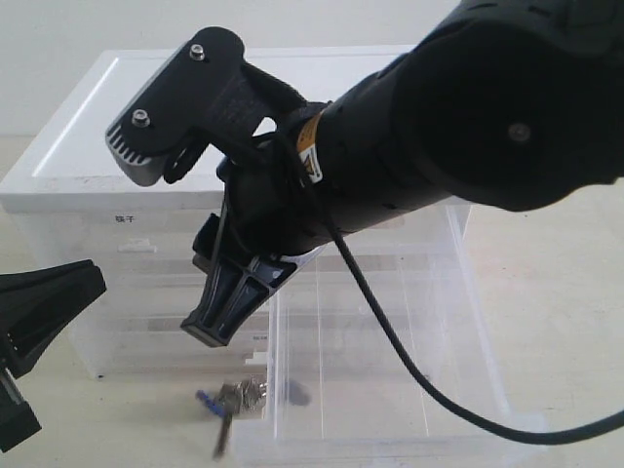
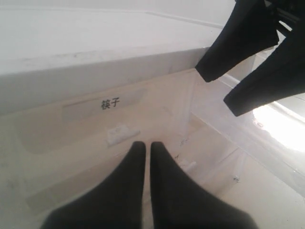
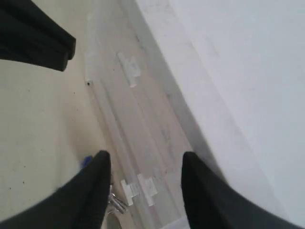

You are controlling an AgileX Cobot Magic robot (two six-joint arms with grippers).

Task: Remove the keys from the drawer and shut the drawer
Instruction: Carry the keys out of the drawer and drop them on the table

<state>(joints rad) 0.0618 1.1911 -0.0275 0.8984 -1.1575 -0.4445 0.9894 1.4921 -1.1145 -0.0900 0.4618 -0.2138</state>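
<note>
The keys (image 1: pixel 241 397), silver with a blue fob, are falling toward the table just left of the pulled-out clear drawer (image 1: pixel 390 322). A dark oval shape shows through the drawer's left wall beside them. My right gripper (image 1: pixel 220 324) hangs open a little above the keys, pointing down, with nothing between its fingers. In the right wrist view the keys (image 3: pixel 114 202) and blue fob peek out beside one finger (image 3: pixel 97 183) of the gripper (image 3: pixel 145 160). My left gripper (image 1: pixel 44 307) is shut and empty at the left; the left wrist view has its tips (image 2: pixel 143 148) facing the cabinet front.
The translucent drawer cabinet (image 1: pixel 244 88) with a white top stands behind. Its left half-width drawer bears a black-lettered label (image 2: pixel 110 103). The right arm's black cable (image 1: pixel 390 351) loops over the open drawer. The right gripper's fingers (image 2: pixel 238 47) hang near the left gripper.
</note>
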